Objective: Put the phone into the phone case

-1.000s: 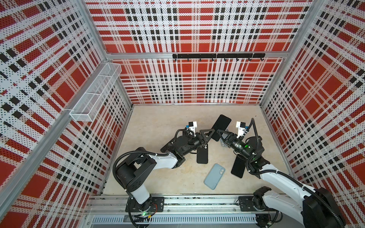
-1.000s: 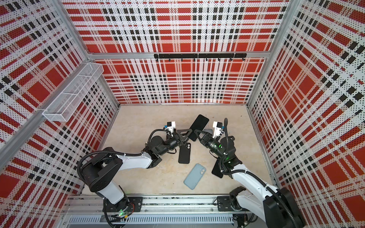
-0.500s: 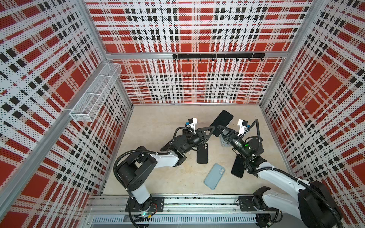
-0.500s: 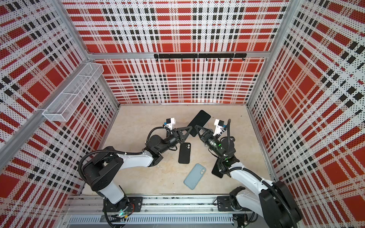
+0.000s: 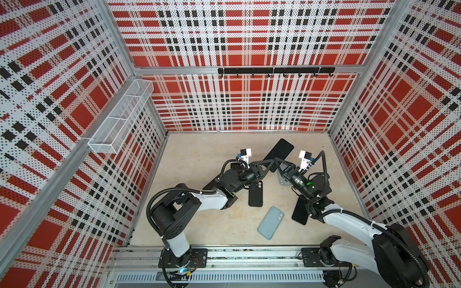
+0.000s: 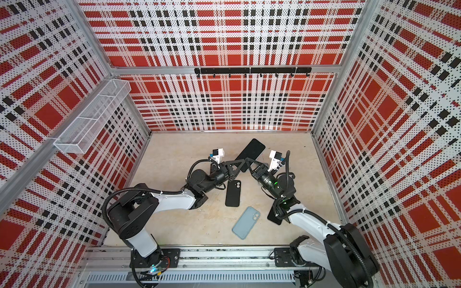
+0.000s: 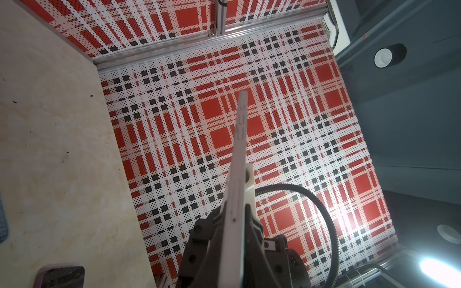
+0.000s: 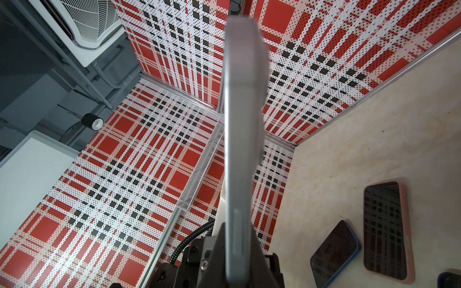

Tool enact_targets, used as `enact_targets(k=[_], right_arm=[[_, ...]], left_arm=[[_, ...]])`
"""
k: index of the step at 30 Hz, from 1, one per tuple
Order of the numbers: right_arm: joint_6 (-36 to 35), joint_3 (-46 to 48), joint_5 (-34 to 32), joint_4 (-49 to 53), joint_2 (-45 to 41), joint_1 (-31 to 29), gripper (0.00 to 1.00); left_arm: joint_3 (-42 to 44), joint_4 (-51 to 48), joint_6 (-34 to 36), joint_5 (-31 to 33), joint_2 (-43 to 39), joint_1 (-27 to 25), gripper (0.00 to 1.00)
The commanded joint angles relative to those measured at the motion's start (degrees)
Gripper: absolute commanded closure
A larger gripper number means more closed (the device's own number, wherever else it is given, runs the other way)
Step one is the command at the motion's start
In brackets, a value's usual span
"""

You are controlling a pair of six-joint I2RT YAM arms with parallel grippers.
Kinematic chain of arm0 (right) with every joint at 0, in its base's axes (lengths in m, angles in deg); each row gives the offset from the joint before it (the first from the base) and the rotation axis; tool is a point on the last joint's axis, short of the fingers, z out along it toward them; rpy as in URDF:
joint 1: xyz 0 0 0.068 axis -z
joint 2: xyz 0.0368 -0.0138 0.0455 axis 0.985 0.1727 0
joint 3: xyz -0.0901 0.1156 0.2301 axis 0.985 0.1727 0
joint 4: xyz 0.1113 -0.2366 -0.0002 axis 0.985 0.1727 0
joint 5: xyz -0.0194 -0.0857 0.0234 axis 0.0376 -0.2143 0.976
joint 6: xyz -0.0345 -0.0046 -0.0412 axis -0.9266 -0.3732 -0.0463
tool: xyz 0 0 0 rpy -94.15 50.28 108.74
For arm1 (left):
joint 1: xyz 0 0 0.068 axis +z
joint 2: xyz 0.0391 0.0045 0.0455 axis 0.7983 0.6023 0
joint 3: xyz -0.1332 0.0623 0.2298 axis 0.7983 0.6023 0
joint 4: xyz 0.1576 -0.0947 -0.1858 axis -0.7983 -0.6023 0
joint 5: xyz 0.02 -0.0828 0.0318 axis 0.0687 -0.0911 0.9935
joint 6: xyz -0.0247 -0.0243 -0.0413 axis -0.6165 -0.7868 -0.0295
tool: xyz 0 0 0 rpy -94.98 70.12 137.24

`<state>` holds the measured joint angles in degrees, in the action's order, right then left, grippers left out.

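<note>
The phone (image 5: 279, 151), dark-screened with a pale grey edge, is held tilted above the table in both top views. My left gripper (image 5: 271, 162) and right gripper (image 5: 277, 162) meet at its lower end, and both are shut on it. In the left wrist view the phone (image 7: 240, 139) runs edge-on out of the left gripper (image 7: 234, 219). The right wrist view shows the phone (image 8: 243, 99) the same way in the right gripper (image 8: 237, 232). A black phone case (image 5: 256, 194) and a light blue one (image 5: 271, 222) lie flat on the table below. A clear case (image 5: 281, 178) is partly hidden under the right gripper.
A dark phone (image 5: 300, 212) lies partly under the right arm. A phone in a pink case (image 8: 385, 229) and one in a blue case (image 8: 334, 251) lie on the table by the left arm. A wire basket (image 5: 119, 119) hangs on the left wall and a hook rail (image 5: 274, 70) on the back wall.
My left gripper rose slightly beside the raised phone and closed on its lower end. The right gripper kept its grip and lifted the phone slightly.
</note>
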<state>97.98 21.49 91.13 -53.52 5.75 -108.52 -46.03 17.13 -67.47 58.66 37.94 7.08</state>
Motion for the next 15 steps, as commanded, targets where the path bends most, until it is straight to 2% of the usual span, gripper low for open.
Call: enact_targets(k=[1, 3, 5, 6, 9, 11, 14, 15], right_arm=[[-1.30, -0.15, -0.41, -5.49, 0.02, -0.53, 1.00], [-2.03, -0.09, -0.16, -4.26, -0.70, -0.53, 1.00], [-3.59, -0.30, 0.51, -0.83, -2.26, -0.53, 1.00], [-5.28, -0.75, 0.80, 2.93, -3.68, -0.44, 0.94], [-12.91, -4.10, 1.46, 19.84, -9.12, -0.42, 0.64], [-18.94, -7.17, 0.73, 32.45, -13.01, -0.40, 0.56], [-28.36, -12.51, -1.81, 50.51, -17.56, -0.36, 0.49], [-31.67, -14.50, -2.41, 56.05, -18.34, -0.34, 0.48]], left_arm=[[-1.28, 3.54, -1.30, -1.25, -0.06, -0.36, 0.91], [-0.76, 3.53, -0.94, -1.36, -0.81, 0.11, 0.99], [0.49, 3.38, -0.61, -1.44, -2.14, 1.15, 1.00], [1.37, 3.23, -0.28, -1.55, -3.09, 2.02, 1.00], [4.55, 0.73, 0.94, -3.19, -6.91, 5.91, 1.00], [6.54, -3.83, 2.60, -5.53, -10.69, 9.19, 1.00], [7.89, -16.77, 7.43, -10.77, -17.87, 14.72, 1.00], [7.52, -24.00, 10.00, -12.75, -20.84, 16.72, 1.00]])
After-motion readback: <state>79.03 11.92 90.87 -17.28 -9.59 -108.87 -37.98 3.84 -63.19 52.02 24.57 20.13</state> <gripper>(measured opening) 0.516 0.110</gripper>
